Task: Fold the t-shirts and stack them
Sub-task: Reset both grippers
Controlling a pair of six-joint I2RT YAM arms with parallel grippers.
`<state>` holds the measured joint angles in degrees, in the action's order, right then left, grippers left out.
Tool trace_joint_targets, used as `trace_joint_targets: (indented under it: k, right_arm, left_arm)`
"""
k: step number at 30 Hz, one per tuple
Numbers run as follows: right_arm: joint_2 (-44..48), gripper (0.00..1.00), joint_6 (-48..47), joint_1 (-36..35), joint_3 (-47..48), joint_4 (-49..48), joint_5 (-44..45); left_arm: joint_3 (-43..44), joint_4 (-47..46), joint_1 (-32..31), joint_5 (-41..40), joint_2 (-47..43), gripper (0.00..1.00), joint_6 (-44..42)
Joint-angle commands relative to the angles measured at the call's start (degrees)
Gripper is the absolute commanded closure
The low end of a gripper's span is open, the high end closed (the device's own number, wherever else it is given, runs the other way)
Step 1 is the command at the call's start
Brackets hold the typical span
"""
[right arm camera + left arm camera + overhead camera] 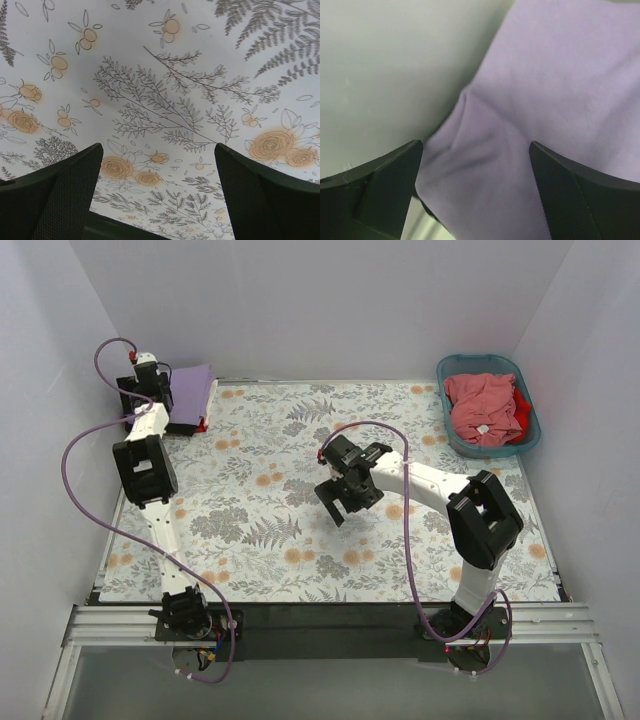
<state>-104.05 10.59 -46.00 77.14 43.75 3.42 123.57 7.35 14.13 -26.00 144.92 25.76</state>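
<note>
A folded lavender-purple t-shirt (190,388) lies at the table's far left corner on a stack whose black and red edges (190,426) show beneath it. My left gripper (160,390) is at this stack's left edge. In the left wrist view the lavender shirt (555,100) fills the space between and beyond my open fingers (385,190), and the gripper (475,192) holds nothing. My right gripper (345,498) hovers open and empty above the table's middle; its wrist view (157,195) shows floral cloth and a dark strip past the cloth's edge. A salmon-pink t-shirt (483,405) and a red one (521,403) lie crumpled in the basket.
A teal plastic basket (448,370) stands at the far right corner. The floral tablecloth (270,480) covers the table. White walls close in the left, back and right. A black rail (320,620) runs along the near edge.
</note>
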Motion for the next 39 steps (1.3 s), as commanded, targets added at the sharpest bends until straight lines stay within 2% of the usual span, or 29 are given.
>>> trace_joint_targets:
  k: [1,9,12,13,14,16,20,25,28,32,36,39]
  right_arm:
    - [4.99,0.02,1.27,2.57,1.08,0.99,4.48]
    - [16.57,0.02,3.91,8.99,-2.08,0.90,14.50]
    - [22.55,0.02,4.44,12.58,-4.27,0.90,19.16]
    - [24.23,0.01,4.44,13.38,-4.72,0.81,19.52]
    - [25.81,0.02,4.35,14.26,-5.33,0.73,19.52]
    - [29.94,0.01,3.83,16.28,-6.47,0.46,19.69]
    - [36.36,0.01,3.12,17.70,-7.88,-0.24,22.76]
    - [46.82,0.02,4.44,17.96,-11.13,-3.05,28.47]
    - [53.49,0.02,4.27,18.05,-12.89,-4.81,30.76]
    - [61.85,0.02,0.85,18.05,-16.40,-8.49,31.21]
    - [70.10,0.02,-0.30,18.05,-20.01,-11.49,32.00]
    - [72.31,0.02,-0.22,18.05,-21.77,-12.81,32.61]
  left_arm:
    - [-4.46,0.90,-2.00,1.48,-12.37,0.11,10.17]
    - [-15.62,12.14,-11.75,4.11,-28.10,0.07,25.81]
    - [-19.92,21.69,-13.25,11.98,-38.53,0.07,35.81]
    - [-21.51,23.04,-13.25,15.68,-38.57,0.07,35.85]
    - [-23.44,23.93,-13.34,18.50,-43.80,0.07,39.94]
    - [-30.38,24.72,-13.34,23.51,-50.15,0.07,42.26]
    - [-39.97,25.78,-15.19,25.91,-66.66,0.07,43.50]
    - [-45.34,32.97,-15.19,20.56,-86.60,0.07,42.01]
    - [-43.25,39.72,-16.84,14.60,-92.87,0.07,43.23]
    - [-45.25,40.90,-18.88,10.89,-98.41,0.06,44.29]
    - [-46.75,40.64,-19.84,8.34,-99.48,0.06,42.63]
    - [-46.75,40.20,-20.81,6.23,-99.75,0.06,41.13]
